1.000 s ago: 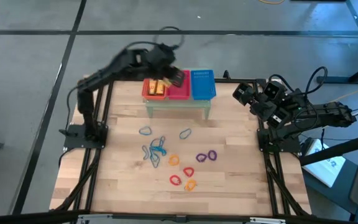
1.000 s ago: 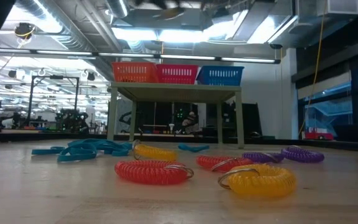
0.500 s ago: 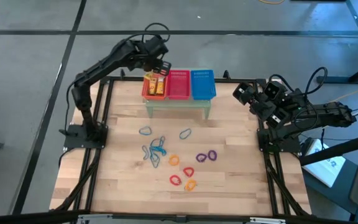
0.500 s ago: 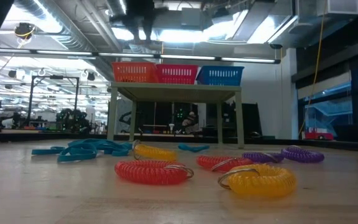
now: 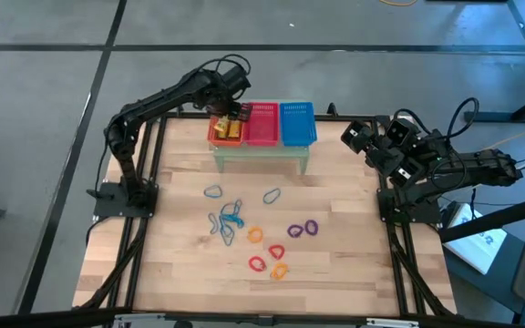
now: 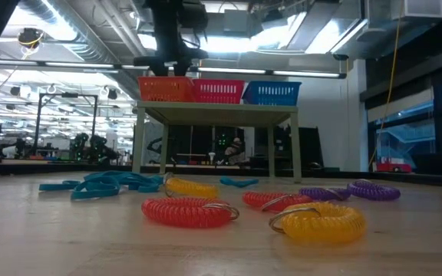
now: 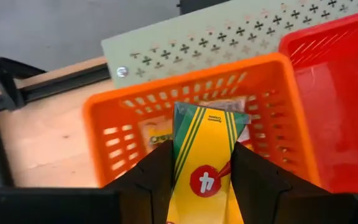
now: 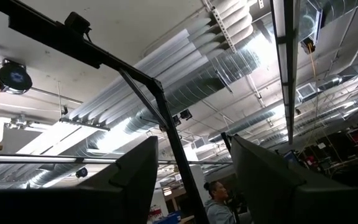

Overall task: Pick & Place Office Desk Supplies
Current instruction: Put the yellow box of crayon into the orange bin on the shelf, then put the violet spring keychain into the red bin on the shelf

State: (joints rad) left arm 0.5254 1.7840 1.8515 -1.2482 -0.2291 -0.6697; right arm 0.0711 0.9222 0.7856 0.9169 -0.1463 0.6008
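Note:
My left gripper (image 7: 201,149) hangs over the orange basket (image 7: 98,134), shut on a small yellow and green crayon box (image 7: 205,140). From above, this gripper (image 5: 230,107) shows at the far left end of the raised stand. More yellow boxes (image 5: 227,130) lie inside the orange basket (image 5: 213,135). Blue (image 5: 227,219), orange (image 5: 255,235), purple (image 5: 303,229) and red (image 5: 257,264) coil loops lie flat on the wooden table. My right gripper (image 5: 355,137) waits at the table's right edge, pointing up into the room, open (image 8: 191,155). My left gripper pinches the crayon box by its two long sides (image 7: 180,163) between its two fingers. The fingers (image 7: 157,171) slant down from above and lie along the box. The box's free end (image 7: 211,115) sticks out past the fingertips, lifted clear above the boxes in the orange basket.
The orange basket, a red basket (image 5: 262,125) and a blue basket (image 5: 297,123) stand in a row on a pale green stand (image 5: 261,152) at the table's far edge. A black frame (image 5: 386,205) borders the table. Bare wood lies at the near left.
My left gripper has swung from above the red basket toward the table's left and has come down over the orange basket. In the low view it has dropped from the top edge to just above the basket rim.

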